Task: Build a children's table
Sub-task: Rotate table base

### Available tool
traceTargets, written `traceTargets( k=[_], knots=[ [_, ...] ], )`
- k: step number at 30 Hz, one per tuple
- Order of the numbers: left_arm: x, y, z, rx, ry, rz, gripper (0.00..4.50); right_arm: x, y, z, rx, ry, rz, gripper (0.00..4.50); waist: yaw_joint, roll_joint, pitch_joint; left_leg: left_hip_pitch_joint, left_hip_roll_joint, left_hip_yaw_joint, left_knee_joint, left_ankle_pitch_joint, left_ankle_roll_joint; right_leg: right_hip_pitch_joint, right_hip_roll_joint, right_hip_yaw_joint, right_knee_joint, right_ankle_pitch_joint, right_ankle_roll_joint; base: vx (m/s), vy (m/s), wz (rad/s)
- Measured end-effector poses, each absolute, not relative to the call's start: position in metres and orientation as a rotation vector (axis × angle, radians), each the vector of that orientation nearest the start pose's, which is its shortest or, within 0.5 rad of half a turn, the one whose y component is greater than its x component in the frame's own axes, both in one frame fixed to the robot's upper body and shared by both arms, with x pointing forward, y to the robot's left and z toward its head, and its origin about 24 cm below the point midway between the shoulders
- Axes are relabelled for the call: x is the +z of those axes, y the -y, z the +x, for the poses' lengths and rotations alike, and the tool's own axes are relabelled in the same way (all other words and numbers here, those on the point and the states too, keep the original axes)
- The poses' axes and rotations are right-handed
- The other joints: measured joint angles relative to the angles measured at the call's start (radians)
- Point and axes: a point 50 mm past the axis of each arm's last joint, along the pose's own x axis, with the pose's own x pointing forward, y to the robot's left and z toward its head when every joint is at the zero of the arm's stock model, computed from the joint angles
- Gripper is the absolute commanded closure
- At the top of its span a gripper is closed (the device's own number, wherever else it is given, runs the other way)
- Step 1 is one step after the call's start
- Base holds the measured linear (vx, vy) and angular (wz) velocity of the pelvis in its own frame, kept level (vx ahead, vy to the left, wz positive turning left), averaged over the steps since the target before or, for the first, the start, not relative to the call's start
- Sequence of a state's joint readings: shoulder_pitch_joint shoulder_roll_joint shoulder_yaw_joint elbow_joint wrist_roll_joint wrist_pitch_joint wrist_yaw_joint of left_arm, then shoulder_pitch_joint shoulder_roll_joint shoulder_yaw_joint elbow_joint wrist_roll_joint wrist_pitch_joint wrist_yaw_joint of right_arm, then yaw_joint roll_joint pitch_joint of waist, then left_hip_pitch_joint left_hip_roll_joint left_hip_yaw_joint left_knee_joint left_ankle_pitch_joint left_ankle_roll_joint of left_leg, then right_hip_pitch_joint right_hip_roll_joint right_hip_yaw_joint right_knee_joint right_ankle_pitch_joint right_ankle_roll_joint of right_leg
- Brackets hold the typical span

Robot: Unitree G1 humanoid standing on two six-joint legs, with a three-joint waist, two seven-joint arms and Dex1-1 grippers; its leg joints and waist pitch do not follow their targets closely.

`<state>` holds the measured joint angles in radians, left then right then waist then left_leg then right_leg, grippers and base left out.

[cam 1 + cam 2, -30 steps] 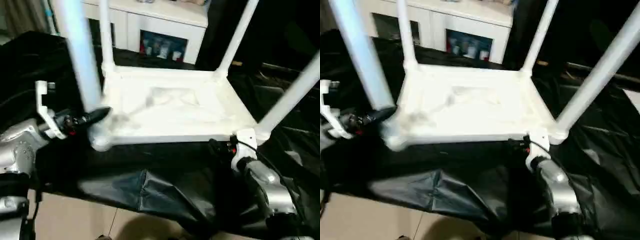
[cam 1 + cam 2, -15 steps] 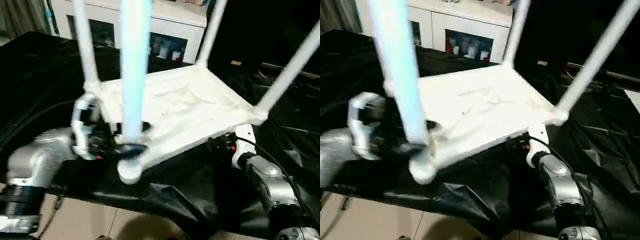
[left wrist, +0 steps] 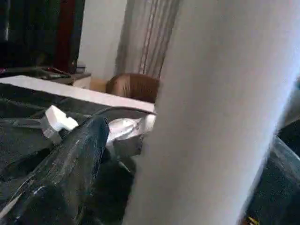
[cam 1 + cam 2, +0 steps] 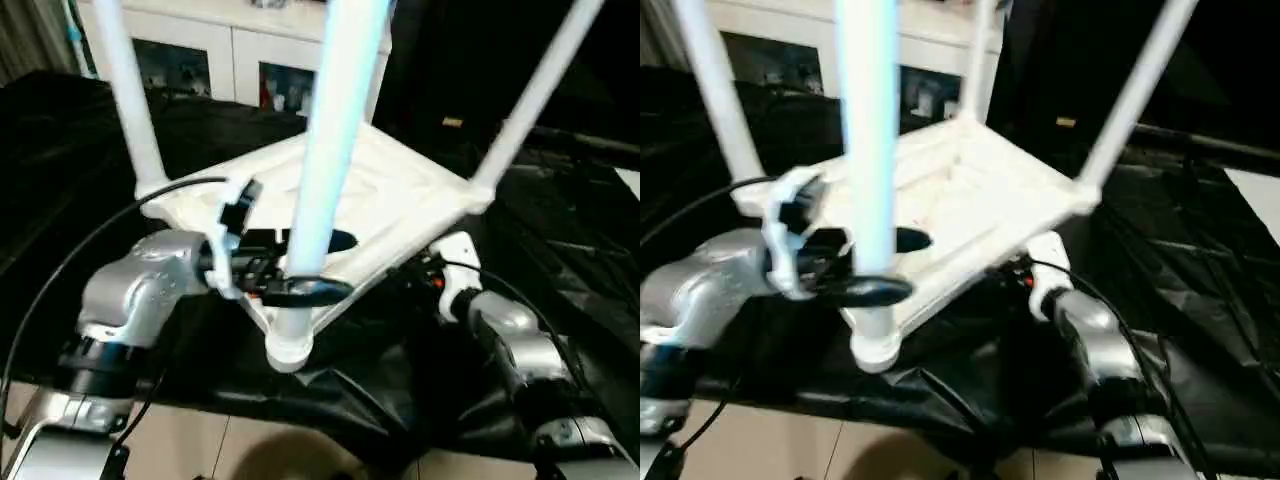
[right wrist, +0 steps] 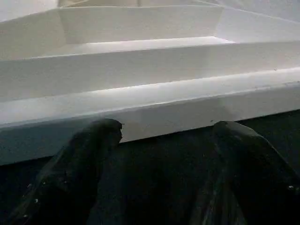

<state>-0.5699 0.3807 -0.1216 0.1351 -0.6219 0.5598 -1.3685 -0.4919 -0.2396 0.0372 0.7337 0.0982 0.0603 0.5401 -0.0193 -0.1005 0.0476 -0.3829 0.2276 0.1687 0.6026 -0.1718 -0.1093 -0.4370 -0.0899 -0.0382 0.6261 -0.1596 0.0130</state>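
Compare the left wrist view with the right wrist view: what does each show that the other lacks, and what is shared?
Left wrist view: a white table leg beside one black finger, curtains behind. Right wrist view: the tabletop's ribbed underside beyond two spread black fingers. Both: white table plastic, black fingers, black cloth.

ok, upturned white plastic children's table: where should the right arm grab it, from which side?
Probably the straight side rail of the white plastic children's table, approached level from the robot's near side. It's a fairly thick, raised edge over the black-draped work table, and the right gripper already faces it with open fingers spanning below the edge.
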Motion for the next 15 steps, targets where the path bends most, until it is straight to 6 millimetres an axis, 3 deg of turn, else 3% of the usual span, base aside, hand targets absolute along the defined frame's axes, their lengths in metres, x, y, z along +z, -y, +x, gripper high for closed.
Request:
traceTargets(
  k=[9,15],
  knots=[
    [0.142,-0.089,0.294,-1.714,-0.071,-0.235,0.03,0.015,0.152,0.334,0.608,-0.347,-0.098,0.70,-0.001,0.000,0.000,0.000,0.000,0.000,0.000,0.000,0.000,0.000,0.000,0.000,0.000,0.004,-0.007,0.000,0.000,0.00],
    [0.137,-0.072,0.311,-1.623,-0.023,-0.146,0.03,0.013,0.139,0.336,0.651,-0.353,-0.121,0.70,-0.001,0.000,0.000,0.000,0.000,0.000,0.000,0.000,0.000,0.000,0.000,-0.001,-0.002,0.004,-0.007,0.000,0.000,0.00]
  ],
)
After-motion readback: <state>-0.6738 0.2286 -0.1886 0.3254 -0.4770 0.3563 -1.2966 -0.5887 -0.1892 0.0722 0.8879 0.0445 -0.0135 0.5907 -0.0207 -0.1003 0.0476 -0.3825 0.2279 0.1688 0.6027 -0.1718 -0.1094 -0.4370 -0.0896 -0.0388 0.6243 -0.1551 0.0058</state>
